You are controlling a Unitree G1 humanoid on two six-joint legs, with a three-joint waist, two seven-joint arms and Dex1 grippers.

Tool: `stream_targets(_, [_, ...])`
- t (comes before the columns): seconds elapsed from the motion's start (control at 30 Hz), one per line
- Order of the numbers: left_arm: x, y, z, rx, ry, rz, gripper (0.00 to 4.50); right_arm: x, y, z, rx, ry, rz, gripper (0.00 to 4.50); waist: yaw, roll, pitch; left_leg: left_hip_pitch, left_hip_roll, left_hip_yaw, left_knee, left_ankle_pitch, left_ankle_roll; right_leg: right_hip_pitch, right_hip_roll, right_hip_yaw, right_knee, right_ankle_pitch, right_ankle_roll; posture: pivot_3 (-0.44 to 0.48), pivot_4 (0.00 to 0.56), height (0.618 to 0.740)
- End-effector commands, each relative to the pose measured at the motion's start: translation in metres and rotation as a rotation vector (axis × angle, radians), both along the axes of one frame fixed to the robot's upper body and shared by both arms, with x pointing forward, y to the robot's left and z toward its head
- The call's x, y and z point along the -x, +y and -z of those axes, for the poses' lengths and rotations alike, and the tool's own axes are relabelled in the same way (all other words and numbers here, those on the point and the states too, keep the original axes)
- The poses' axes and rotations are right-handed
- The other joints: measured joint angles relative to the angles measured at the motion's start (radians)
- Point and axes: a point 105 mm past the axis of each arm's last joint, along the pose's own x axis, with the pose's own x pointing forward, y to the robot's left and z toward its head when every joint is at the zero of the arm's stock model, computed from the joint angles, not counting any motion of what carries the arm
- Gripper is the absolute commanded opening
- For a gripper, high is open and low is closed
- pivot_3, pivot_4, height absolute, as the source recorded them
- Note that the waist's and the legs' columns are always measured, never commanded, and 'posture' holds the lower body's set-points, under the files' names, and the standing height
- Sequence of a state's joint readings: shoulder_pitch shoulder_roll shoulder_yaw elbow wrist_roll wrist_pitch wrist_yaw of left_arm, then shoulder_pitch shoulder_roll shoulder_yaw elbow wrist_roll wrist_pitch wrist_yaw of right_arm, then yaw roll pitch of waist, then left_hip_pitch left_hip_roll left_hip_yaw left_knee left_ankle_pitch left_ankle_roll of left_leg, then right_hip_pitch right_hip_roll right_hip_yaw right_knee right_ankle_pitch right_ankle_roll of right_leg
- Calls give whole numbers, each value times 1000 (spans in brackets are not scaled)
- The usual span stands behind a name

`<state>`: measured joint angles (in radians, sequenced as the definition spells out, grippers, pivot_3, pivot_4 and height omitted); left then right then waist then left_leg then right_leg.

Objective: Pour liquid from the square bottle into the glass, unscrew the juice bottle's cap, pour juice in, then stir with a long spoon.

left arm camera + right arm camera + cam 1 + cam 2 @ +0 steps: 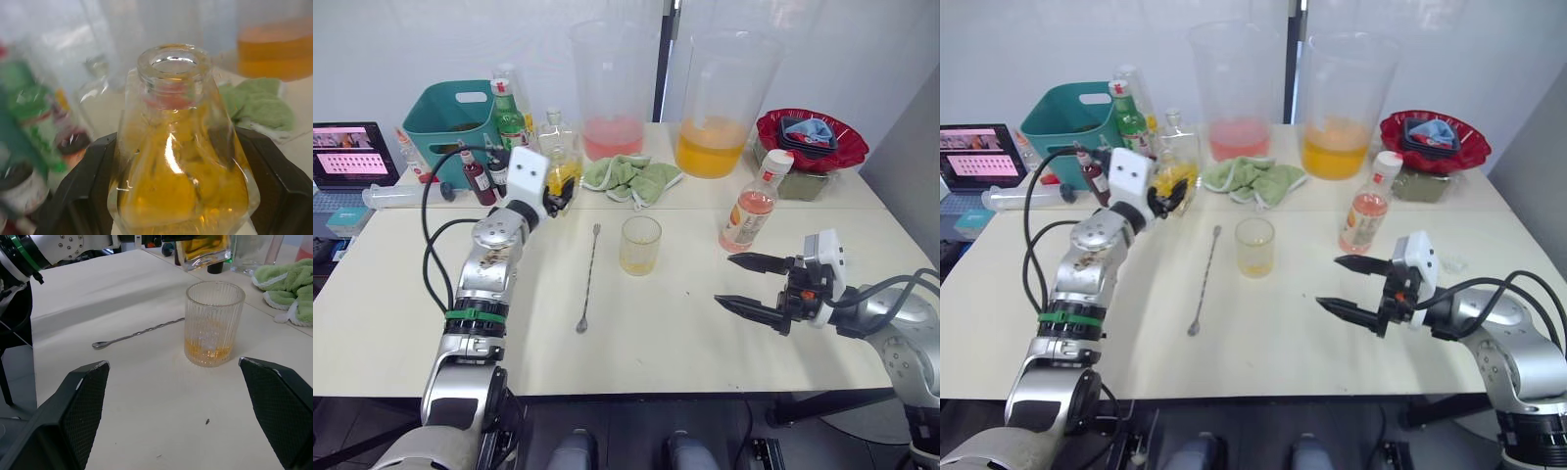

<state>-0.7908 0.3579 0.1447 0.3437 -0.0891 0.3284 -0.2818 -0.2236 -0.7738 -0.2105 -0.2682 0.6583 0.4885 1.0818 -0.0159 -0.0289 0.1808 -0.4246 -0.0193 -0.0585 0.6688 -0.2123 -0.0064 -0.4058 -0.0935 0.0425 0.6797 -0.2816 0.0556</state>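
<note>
The square bottle (564, 172) of yellow liquid (181, 191) is held upright and uncapped above the back left of the table. My left gripper (556, 200) is shut on it, one black finger on each side. The glass (639, 245) sits at mid-table with a thin layer of yellow liquid in its bottom. Just left of it the long spoon (587, 279) lies flat. The juice bottle (751, 211), with its white cap (777, 162) on, stands to the right of the glass. My right gripper (724, 281) hovers open in front of the juice bottle, pointing toward the glass, holding nothing.
Two huge pitchers stand at the back, one with pink liquid (610, 93) and one with orange (722, 108). Between them lies a green cloth (631, 178). A teal basket (450, 117), a green bottle (509, 113) and small dark-red bottles (478, 176) crowd the back left; a red bowl (811, 142) sits back right.
</note>
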Motion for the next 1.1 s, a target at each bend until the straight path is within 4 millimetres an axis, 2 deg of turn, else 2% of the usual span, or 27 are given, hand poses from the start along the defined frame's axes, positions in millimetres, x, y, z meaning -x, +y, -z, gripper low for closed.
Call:
stream_targets(0.03, [11, 6, -32, 61, -94, -36, 2767, 0, 0, -8, 11, -20, -30, 4466, 1, 0, 0, 0, 0, 0, 0, 0, 0, 0, 0, 0, 0, 0, 0, 0, 150, 740])
stream_targets(0.3, [22, 20, -5, 105, 16, -77, 2767, -4, 3, -6, 11, -11, -61, 4466, 16, -2, 0, -1, -1, 0, 3, 0, 0, 0, -1, 0, -1, 0, 0, 0, 150, 740])
stream_targets(0.67, [27, 22, 1, 117, 36, -41, 2767, -6, 6, -5, 4, -2, -72, 4466, 17, -2, 0, -1, 0, 0, 4, 0, 0, 0, -1, 0, -1, 0, 0, 0, 150, 740])
stream_targets(0.73, [28, 22, -2, 113, 20, -45, 3808, -6, 6, -5, 3, -1, -73, 4500, 17, -2, 0, -1, 0, 0, 4, 0, 0, 0, -1, 0, -1, 0, 0, 0, 150, 740])
stream_targets(0.8, [30, 20, -9, 98, -8, -33, 4442, -6, 7, -5, 3, -1, -74, 4500, 17, -2, 0, -1, 0, 0, 4, 0, 0, 0, -1, 0, -1, 0, 0, 0, 150, 740])
stream_targets(0.87, [32, 18, -14, 98, -28, -25, 4481, -6, 6, -5, 3, -1, -76, 4500, 18, -2, 0, 0, 0, 0, 4, 0, 0, 1, -1, 0, -1, 0, 0, 0, 150, 740])
stream_targets(0.93, [35, 19, -28, 104, -90, -31, 4481, -6, 7, -6, 5, -2, -80, 4500, 18, -2, 0, 1, 0, 0, 4, 0, 0, 1, -1, 1, -1, 0, 0, 0, 150, 740])
stream_targets(1.03, [48, 13, -71, 58, -270, 24, 4481, -7, 7, -9, 8, -8, -83, 4500, 18, -2, 0, 1, 0, 0, 4, 0, 0, 1, -1, 1, -1, 0, 0, 0, 150, 740])
stream_targets(1.1, [56, 6, -86, 10, -322, 89, 4481, -8, 7, -11, 8, -11, -83, 4500, 18, -2, 0, 1, 0, 0, 4, 0, 0, 1, -1, 1, -1, 0, 0, 0, 150, 740])
